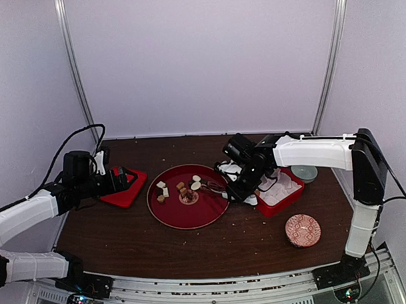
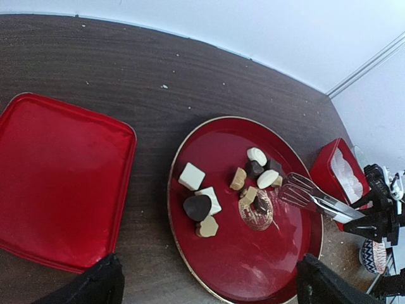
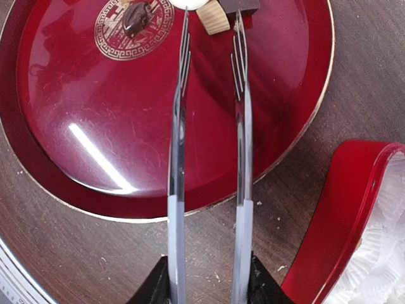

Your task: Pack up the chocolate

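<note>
The chocolate is several small dark, tan and white candies on a round red plate. In the left wrist view they lie on the plate: a white cube, a dark heart and more by the gold emblem. My right gripper is shut on metal tongs. Their arms are spread, with the tips either side of a tan candy at the plate's far part. My left gripper is open and empty, above the table at the red lid.
A square red lid lies left of the plate. A red box lined with white paper cups stands to the plate's right. A small teal bowl and a patterned bowl sit at right. Pale crumbs dot the table.
</note>
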Robot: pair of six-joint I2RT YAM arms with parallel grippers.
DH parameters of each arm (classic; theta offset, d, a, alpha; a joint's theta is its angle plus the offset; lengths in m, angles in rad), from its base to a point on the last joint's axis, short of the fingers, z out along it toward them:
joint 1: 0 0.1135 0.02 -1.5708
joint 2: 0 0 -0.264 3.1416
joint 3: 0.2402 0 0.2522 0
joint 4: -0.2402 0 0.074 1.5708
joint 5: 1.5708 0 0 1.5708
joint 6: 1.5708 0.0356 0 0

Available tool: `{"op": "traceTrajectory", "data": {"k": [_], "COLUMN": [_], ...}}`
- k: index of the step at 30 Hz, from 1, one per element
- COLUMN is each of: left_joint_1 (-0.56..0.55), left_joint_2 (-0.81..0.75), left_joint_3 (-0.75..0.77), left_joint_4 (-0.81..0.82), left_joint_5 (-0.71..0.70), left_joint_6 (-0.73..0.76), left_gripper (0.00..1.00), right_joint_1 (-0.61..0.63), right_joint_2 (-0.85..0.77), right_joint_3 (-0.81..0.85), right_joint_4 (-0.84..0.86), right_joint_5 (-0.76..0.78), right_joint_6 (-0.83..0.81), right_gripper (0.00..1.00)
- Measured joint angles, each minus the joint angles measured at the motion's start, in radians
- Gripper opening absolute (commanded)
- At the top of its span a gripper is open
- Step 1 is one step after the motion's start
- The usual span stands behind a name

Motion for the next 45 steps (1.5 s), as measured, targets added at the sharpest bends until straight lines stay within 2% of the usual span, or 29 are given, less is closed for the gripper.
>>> {"op": "traceTrajectory", "data": {"k": [14,24,38,45], "left_joint_1": [0.0,0.0,0.0,0.0], "left_joint_2": [0.003,0.007,0.007,0.005], "left_joint_3": [0.0,0.0,0.0,0.0], "left_joint_4": [0.0,0.0,0.0,0.0], "left_joint_5": [-0.004,-0.011,-0.011,-0.011], "left_joint_6": [0.0,0.0,0.0,0.0], "left_gripper": [0.97,0.97,0.97,0.97], "right_joint_1": [0.0,0.0,-0.008,-0.056], "right_joint_2": [0.087,0.082,-0.172,-0.411], "right_joint_3": [0.122,0.111,-0.101,-0.282], "right_joint_4": [-0.008,-0.007,0.009,0.01], "right_joint_5": [-0.018,-0.019,-0.029,-0.028], "right_joint_6": [-0.029,-0.032,0.002,0.044], "right_gripper": [0.27,0.21,0.19,0.19]}}
